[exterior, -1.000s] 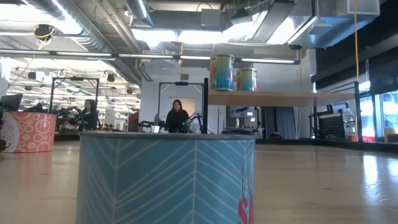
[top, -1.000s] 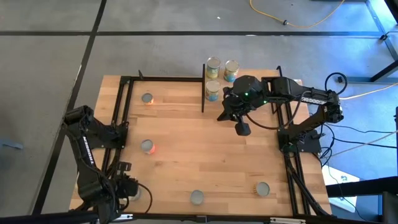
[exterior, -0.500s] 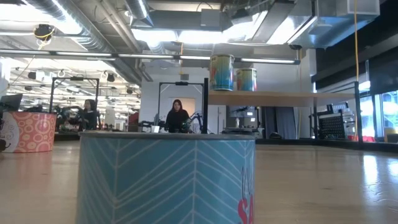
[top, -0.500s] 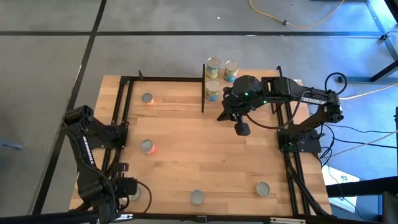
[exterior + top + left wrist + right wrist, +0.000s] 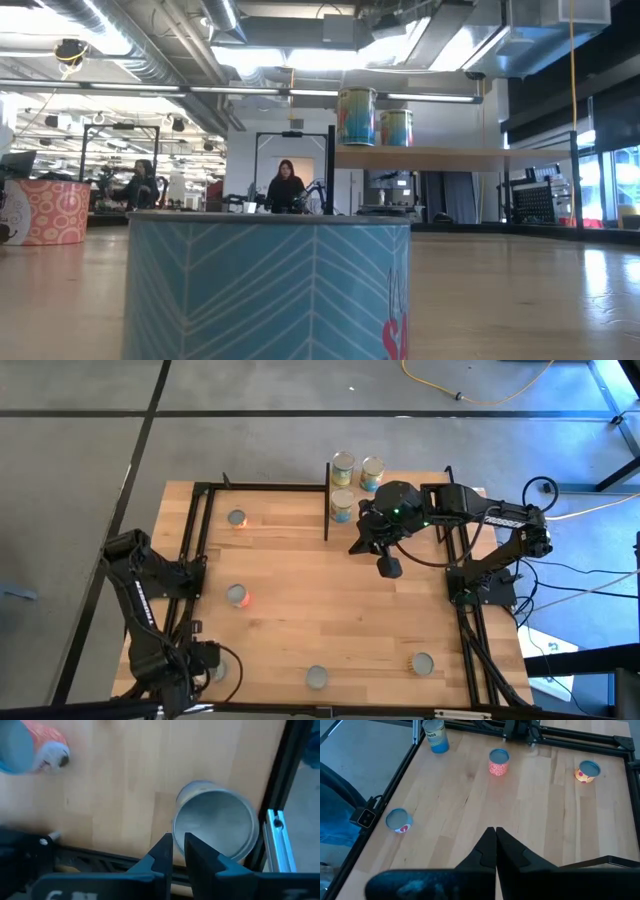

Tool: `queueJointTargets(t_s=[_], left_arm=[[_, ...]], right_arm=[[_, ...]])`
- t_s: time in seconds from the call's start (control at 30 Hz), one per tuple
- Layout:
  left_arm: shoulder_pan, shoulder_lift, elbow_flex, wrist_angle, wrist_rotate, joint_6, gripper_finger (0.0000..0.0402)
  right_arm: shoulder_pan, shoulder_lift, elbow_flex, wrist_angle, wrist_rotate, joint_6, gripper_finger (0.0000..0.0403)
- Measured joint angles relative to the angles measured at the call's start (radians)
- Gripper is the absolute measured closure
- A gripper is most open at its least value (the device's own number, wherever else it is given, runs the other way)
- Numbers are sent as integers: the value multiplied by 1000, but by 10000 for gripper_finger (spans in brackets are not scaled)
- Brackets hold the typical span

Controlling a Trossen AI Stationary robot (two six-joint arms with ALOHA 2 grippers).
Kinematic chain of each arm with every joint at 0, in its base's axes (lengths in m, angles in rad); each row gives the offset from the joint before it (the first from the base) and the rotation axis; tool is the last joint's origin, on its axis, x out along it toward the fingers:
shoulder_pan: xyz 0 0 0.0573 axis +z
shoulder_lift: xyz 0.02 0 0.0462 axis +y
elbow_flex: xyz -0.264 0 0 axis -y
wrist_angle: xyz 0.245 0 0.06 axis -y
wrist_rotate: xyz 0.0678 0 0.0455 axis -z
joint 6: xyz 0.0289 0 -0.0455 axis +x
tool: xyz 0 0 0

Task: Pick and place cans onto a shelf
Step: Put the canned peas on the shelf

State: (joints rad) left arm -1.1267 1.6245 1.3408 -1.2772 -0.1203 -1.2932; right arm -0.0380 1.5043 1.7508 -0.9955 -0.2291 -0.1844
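Three small cylindrical tins are already seen on the light-wood shelf at the surface's far edge; five remain scattered. The right gripper, closed and empty, hovers mid-surface. The left gripper, nearly closed, sits beside a silver-topped can at the near-left corner.

You see the blue can fill the low view, cut off at the bottom edge and hiding the table behind it. In the high view, the left arm covers most of the corner can.
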Motion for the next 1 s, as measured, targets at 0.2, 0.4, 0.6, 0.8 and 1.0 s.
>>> queueJointTargets(t_s=[0.2,0.4,0.6,0.8,1.0], left_arm=[[0,0,-48,15,39,-13,359],[0,0,-48,20,26,-14,360],[0,0,-48,34,-25,-14,360],[0,0,-48,44,-50,-14,360],[-2,1,-77,86,-39,-14,360]], right_arm=[[0,0,0,0,0,0,402],[0,0,0,2,0,26,402],[0,0,0,2,0,25,402],[0,0,0,2,0,24,402],[0,0,0,1,0,23,402]])
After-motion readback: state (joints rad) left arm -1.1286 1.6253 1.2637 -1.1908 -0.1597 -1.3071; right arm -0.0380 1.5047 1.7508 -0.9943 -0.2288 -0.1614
